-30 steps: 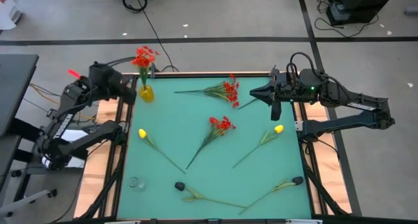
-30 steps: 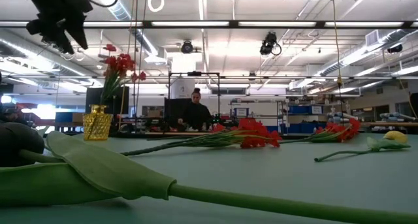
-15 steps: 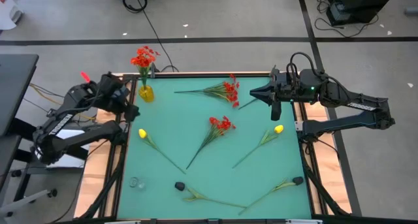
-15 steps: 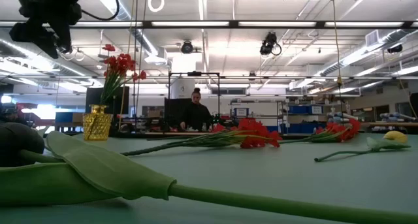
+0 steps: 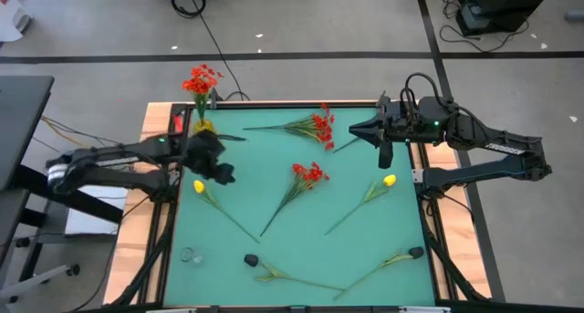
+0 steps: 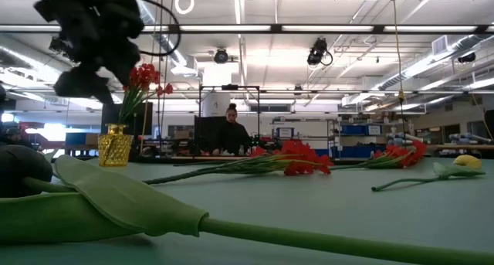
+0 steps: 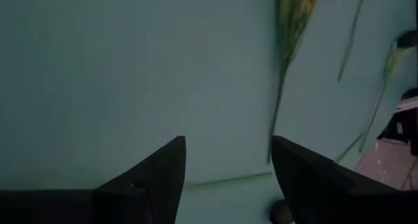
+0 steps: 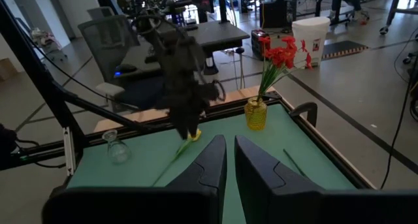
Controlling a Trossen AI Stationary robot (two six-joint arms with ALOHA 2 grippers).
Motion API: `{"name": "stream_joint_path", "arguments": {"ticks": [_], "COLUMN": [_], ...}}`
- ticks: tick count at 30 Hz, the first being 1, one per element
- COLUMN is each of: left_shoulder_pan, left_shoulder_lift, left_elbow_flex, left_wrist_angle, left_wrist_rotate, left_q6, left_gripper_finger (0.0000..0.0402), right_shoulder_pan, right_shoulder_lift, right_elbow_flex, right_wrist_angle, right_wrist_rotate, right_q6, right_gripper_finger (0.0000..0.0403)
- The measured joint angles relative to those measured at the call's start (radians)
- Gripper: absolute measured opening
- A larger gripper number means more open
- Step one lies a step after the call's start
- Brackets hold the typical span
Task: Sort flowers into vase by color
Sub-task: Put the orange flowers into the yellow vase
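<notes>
A small yellow vase (image 5: 203,128) at the table's far left corner holds a spray of red flowers (image 5: 201,78). Two more red sprays (image 5: 312,126) (image 5: 307,174) lie flat on the green table, as do two yellow tulips (image 5: 199,187) (image 5: 390,180). My left gripper (image 5: 222,172) hangs open over the table, just beyond the left tulip's head, tipped downward and holding nothing; in its wrist view a red spray's stem (image 7: 282,87) lies ahead of its fingers. My right gripper (image 5: 354,130) waits shut, high at the far right.
Two more stems with dark heads (image 5: 251,259) (image 5: 415,253) lie near the front edge. A small clear glass vase (image 5: 189,255) stands at the near left. A person (image 6: 231,134) stands in the room beyond the table. Bare green surface lies between the flowers.
My left gripper has swung from beyond the table's left edge, beside the vase, in over the table toward its right and near side. It has come down and tipped its fingers downward. The flowers and the vase have stayed where they were.
</notes>
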Motion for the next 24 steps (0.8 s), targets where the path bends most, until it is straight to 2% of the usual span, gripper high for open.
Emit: {"name": "stream_joint_path", "arguments": {"ticks": [5,7,13,24], "left_shoulder_pan": [-0.113,-0.139,-0.174,-0.219], "left_shoulder_lift": [0.192,0.279,0.501,0.782], "left_elbow_flex": [0.039,0.069,0.166,0.403], "left_wrist_angle": [0.28,0.337,0.354,0.383], "left_wrist_rotate": [-0.117,-0.132,-0.138,-0.159], "left_q6": [-0.067,-0.07,-0.066,-0.027], "left_gripper_finger": [0.0229,0.0229,0.0228,0.0228], "right_shoulder_pan": [0.0,0.0,0.0,0.0], "right_shoulder_lift": [0.0,0.0,0.0,0.0], "right_elbow_flex": [0.0,0.0,0.0,0.0], "right_wrist_angle": [0.0,0.0,0.0,0.001], "right_wrist_rotate": [0.0,0.0,0.0,0.0], "right_q6": [0.0,0.0,0.0,0.0], "right_gripper_finger": [0.0042,0.0042,0.0041,0.0042]}}
